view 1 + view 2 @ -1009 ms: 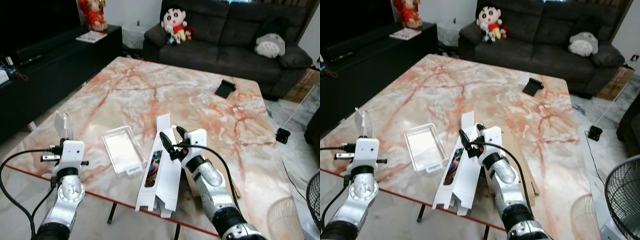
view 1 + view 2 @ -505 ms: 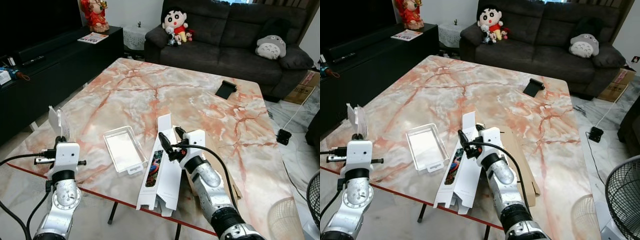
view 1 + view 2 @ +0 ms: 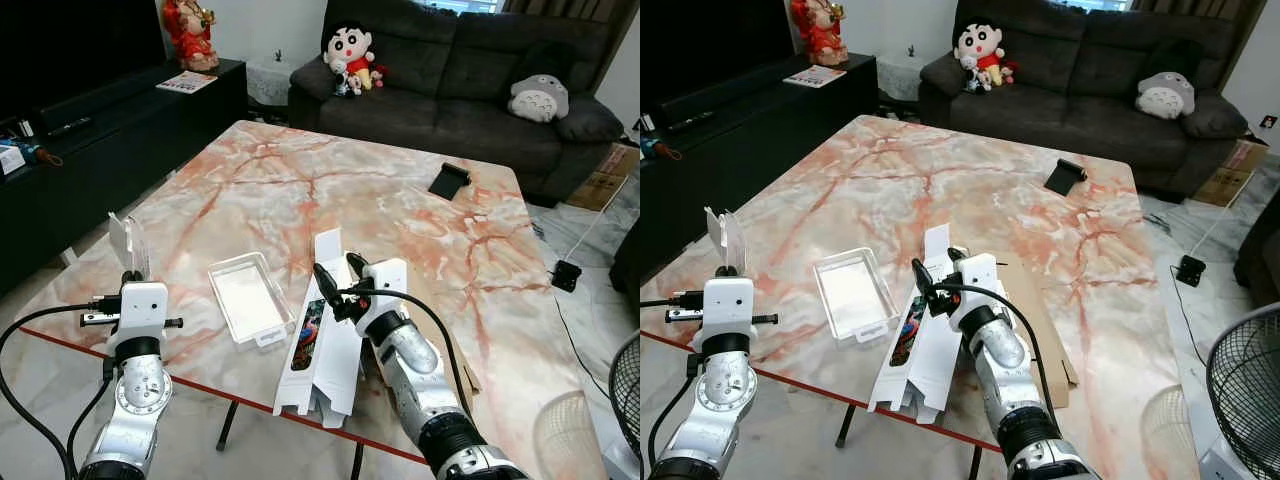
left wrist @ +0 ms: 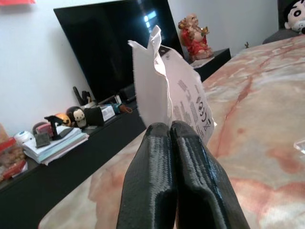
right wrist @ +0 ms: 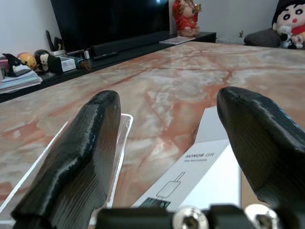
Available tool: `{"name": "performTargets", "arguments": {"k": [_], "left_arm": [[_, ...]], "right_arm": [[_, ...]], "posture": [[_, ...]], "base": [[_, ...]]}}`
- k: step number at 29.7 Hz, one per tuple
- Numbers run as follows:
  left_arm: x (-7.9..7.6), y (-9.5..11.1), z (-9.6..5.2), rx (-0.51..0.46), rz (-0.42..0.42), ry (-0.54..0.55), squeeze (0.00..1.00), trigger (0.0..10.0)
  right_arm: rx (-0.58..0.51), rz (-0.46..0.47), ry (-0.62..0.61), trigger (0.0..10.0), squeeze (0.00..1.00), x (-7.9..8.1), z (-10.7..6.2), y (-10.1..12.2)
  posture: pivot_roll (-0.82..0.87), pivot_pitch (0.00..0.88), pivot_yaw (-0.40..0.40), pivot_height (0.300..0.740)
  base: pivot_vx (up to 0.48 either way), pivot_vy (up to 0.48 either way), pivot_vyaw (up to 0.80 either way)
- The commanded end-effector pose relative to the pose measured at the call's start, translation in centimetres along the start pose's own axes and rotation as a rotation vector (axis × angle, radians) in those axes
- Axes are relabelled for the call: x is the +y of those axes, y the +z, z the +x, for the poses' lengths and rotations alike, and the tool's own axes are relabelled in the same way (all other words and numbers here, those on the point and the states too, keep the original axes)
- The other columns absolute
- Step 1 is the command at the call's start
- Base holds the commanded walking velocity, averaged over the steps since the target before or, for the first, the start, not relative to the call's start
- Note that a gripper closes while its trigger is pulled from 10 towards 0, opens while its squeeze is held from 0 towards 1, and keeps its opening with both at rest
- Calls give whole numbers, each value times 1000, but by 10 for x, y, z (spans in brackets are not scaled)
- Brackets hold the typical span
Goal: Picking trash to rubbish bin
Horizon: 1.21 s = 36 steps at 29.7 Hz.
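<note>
Left eye view: red-veined marble worktop (image 3: 300, 180) in a living room, dark sofa (image 3: 470, 70) behind, black TV bench (image 3: 90, 130) on the left. Left tool (image 3: 131, 272) is clamped on a torn white wrapper (image 3: 129, 245) above the near-left corner; right tool (image 3: 338, 276) is spread wide over the open white phone box (image 3: 325, 330), with a clear plastic tray (image 3: 248, 298) just beside it. Left wrist view shows print on the wrapper; right wrist view reads "HONOR" on the box.
</note>
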<state>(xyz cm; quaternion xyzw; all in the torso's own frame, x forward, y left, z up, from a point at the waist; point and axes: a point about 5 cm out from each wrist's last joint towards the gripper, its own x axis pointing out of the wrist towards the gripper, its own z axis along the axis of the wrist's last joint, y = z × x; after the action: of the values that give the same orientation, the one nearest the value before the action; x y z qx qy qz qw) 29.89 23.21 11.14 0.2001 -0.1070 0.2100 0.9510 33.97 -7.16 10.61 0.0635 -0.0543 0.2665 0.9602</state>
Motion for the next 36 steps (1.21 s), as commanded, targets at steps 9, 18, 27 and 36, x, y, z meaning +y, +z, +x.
{"name": "performTargets", "arguments": {"k": [9, 18, 27, 36], "left_arm": [[-2, 3, 2, -1, -11, 1, 0, 10000], [-3, 3, 2, 0, -12, 0, 0, 10000], [-6, 6, 3, -12, -12, -8, 0, 10000], [-5, 6, 3, -15, -13, -7, 0, 10000]], "right_arm": [[6, -10, 2, 10000, 0, -1, 1, 0], [7, -18, -22, 10000, 0, -7, -1, 1], [12, -29, -49, 10000, 0, -14, -4, 1], [13, -36, -76, 10000, 0, -20, -6, 1]], "posture": [[52, 0, -75, 740], [44, 0, -74, 740], [38, 0, -74, 740], [40, 0, -76, 740]], "base": [[0, 0, 0], [0, 0, 0], [0, 0, 0], [0, 0, 0]]}}
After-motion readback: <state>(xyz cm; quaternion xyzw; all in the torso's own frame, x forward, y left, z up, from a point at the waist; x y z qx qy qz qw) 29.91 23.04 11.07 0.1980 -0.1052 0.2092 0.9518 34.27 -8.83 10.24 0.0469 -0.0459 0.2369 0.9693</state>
